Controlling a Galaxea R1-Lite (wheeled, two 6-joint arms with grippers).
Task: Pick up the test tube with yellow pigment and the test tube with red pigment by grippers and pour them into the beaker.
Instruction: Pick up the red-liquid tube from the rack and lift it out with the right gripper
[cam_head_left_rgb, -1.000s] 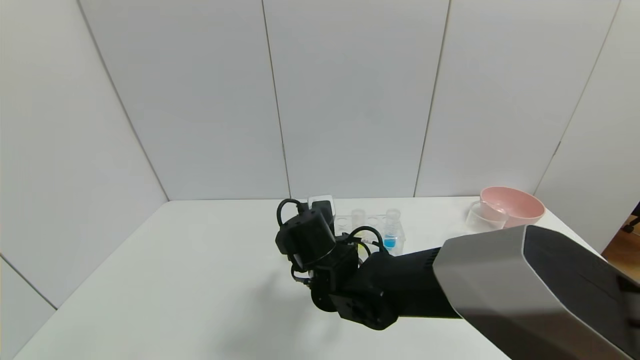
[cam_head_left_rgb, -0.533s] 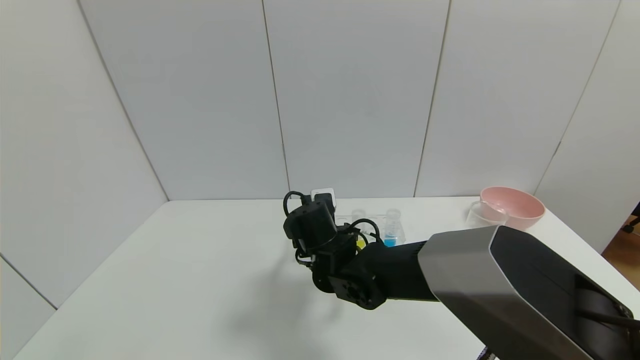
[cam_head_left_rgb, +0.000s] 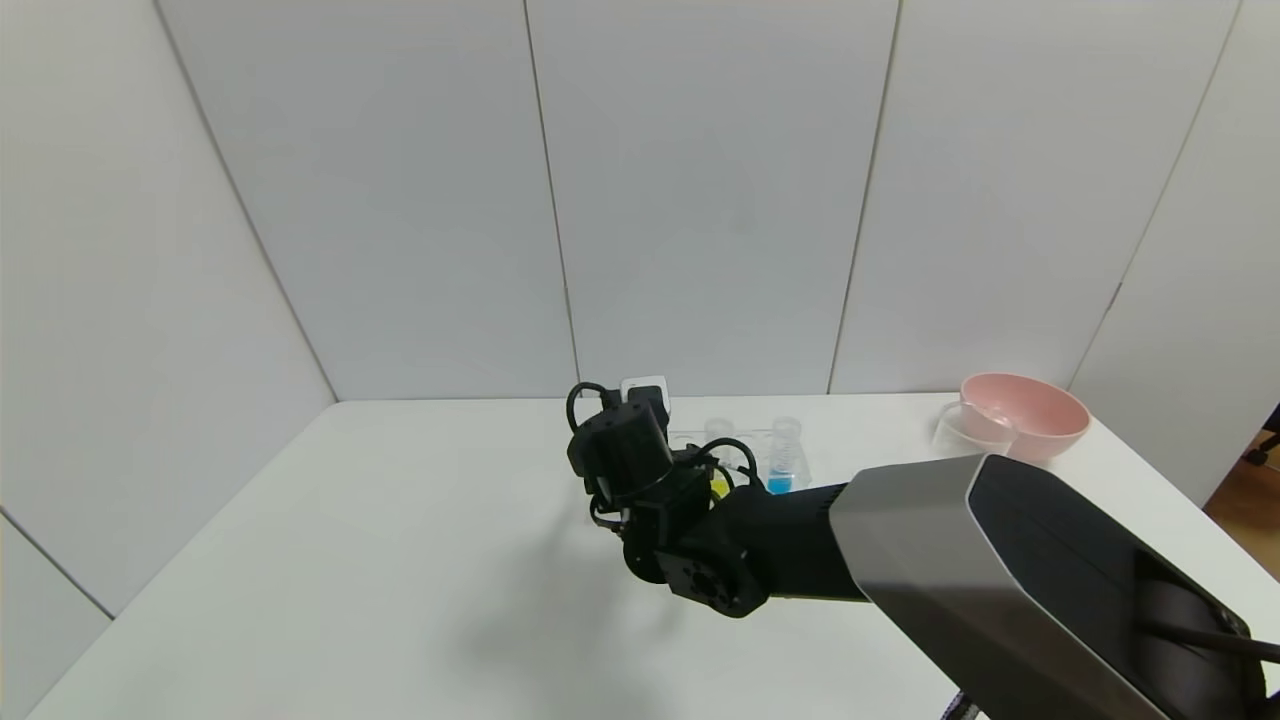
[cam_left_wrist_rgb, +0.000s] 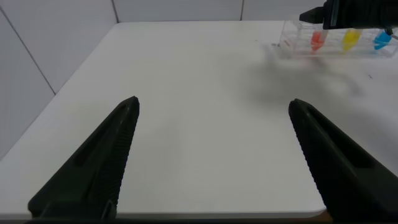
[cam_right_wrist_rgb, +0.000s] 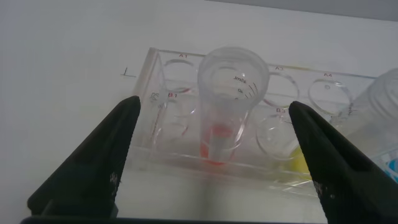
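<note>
Two claws, both open: right claw (cam_right_wrist_rgb: 211, 162) straddles the red-pigment test tube (cam_right_wrist_rgb: 227, 102), upright in its clear rack (cam_right_wrist_rgb: 163, 68), fingers apart from it; left claw (cam_left_wrist_rgb: 211, 155) hovers over bare tabletop (cam_left_wrist_rgb: 199, 124).

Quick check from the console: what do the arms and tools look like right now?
The right arm has a grey and black shell, then black joints looped with black cables and a small white block. The right tool and left tool each have two slim, tapered black fingers.

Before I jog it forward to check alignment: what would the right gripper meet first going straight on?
Probably the red tube, standing in the rack centred between the open fingers; depth is unclear.
</note>
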